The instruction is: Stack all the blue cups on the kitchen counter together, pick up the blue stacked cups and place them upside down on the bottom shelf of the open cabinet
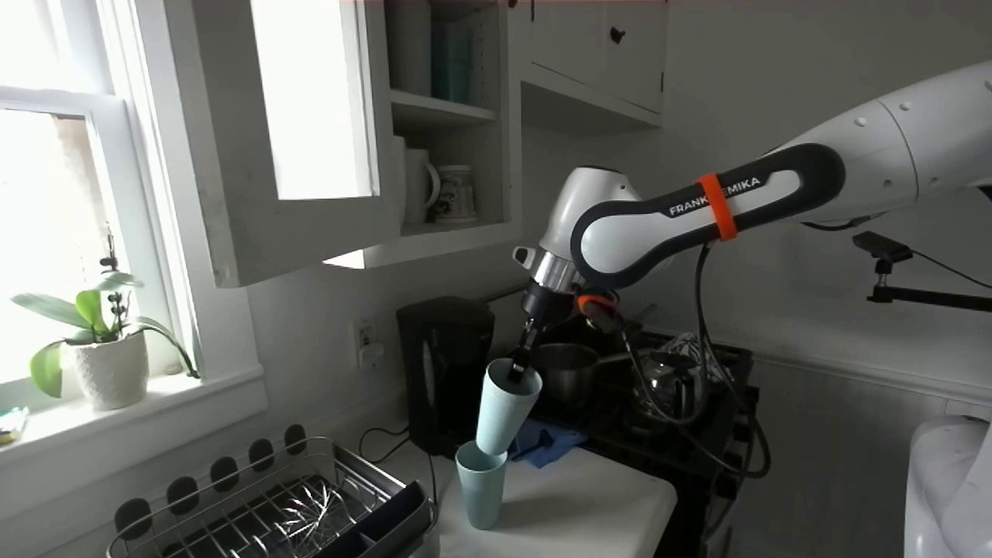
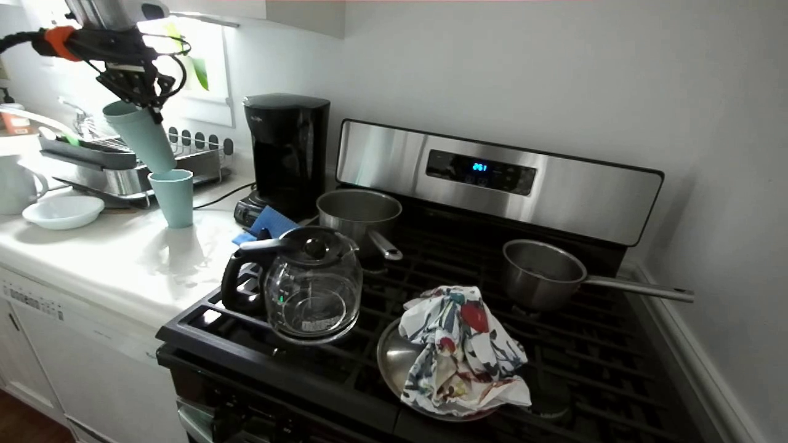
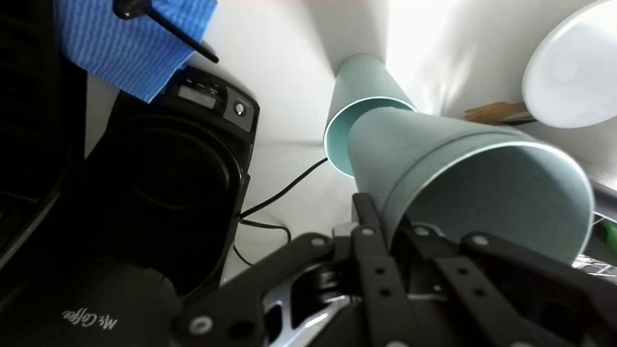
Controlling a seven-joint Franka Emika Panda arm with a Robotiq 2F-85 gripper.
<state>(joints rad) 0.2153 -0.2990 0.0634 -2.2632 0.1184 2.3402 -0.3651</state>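
Right of the near rack [image 1: 370, 474], a cup [image 1: 482, 500] stood upright on the surface [image 1: 593, 504]. Over its mouth, the hand [image 3: 386, 213] gripped tilted, apparently nested cups [image 1: 504, 415] by the rim. Stacking looked almost done; flipping them onto the far bottom shelf remained.

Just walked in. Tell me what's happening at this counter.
The robot's gripper is shut on the wall of a tilted blue cup, possibly two nested. Its base is at the mouth of another blue cup, upright on the kitchen counter; whether they touch I can't tell. The stacking isn't finished. Above, mugs stand on the bottom shelf of the open cabinet.
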